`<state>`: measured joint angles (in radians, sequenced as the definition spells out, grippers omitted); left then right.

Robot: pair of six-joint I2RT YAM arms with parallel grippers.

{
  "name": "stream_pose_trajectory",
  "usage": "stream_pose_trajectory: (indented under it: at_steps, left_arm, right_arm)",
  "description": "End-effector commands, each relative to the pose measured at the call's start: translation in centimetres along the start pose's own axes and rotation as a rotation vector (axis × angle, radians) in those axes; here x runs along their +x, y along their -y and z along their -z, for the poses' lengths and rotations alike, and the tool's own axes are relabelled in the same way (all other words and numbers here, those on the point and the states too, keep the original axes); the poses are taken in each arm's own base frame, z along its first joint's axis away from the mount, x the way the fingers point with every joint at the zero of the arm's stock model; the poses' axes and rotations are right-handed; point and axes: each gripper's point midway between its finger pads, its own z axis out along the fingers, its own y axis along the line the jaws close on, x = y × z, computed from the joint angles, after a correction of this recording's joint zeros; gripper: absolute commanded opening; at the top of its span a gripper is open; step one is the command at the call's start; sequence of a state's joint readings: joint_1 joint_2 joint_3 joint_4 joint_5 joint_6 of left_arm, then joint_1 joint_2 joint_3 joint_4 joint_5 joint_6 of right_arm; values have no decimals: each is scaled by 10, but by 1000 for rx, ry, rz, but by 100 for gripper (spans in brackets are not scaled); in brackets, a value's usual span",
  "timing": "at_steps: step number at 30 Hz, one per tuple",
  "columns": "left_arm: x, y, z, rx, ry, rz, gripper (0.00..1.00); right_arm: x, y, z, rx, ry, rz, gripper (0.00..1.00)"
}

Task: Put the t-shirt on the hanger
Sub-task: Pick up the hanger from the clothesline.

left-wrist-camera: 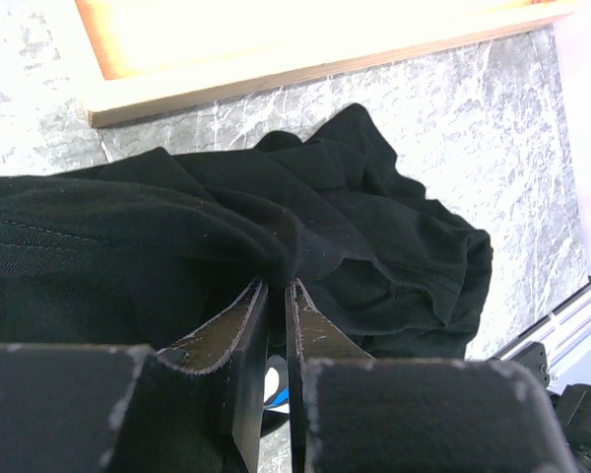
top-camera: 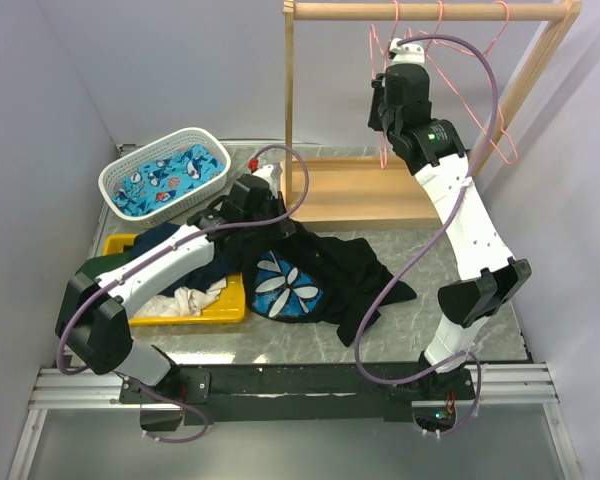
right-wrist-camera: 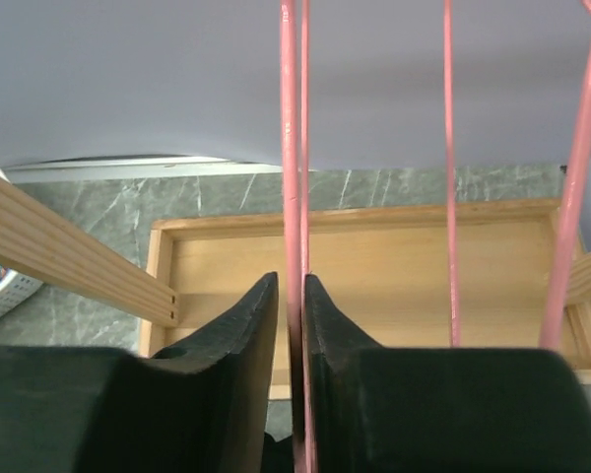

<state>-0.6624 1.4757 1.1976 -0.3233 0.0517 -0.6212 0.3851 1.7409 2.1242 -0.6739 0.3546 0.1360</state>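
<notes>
The black t-shirt [top-camera: 325, 270] lies crumpled on the marble table, its blue-and-white flower print [top-camera: 285, 287] facing up. At the shirt's rear left edge, my left gripper [top-camera: 268, 218] is shut on a fold of black cloth; the left wrist view shows the fold pinched at my left gripper's [left-wrist-camera: 279, 284] tips, with the rest of the t-shirt [left-wrist-camera: 374, 227] spread beyond. My right gripper [top-camera: 383, 135] is up at the rack, held nearly level. Its jaws stand closed on the thin pink wire of the hanger [right-wrist-camera: 291, 148], which runs straight between them at my right gripper [right-wrist-camera: 292, 281].
Two more pink hangers [right-wrist-camera: 450, 177] [right-wrist-camera: 571, 197] hang to the right on the wooden rail [top-camera: 430, 12]. The rack's post [top-camera: 288, 100] and tray-like base [top-camera: 360, 195] stand behind the shirt. A white basket [top-camera: 113, 183] and a yellow bin [top-camera: 220, 310] of clothes sit at the left.
</notes>
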Motion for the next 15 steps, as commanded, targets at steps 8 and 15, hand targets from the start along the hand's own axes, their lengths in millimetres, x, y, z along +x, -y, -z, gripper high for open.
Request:
stream_pose_trajectory:
  at_steps: [8, 15]
  left_arm:
    - [-22, 9, 23, 19, 86, -28, 15]
    - [-23, 7, 27, 15, 95, -21, 13]
  right_arm:
    - [-45, 11, 14, 12, 120, 34, 0]
    - [-66, 8, 39, -50, 191, 22, 0]
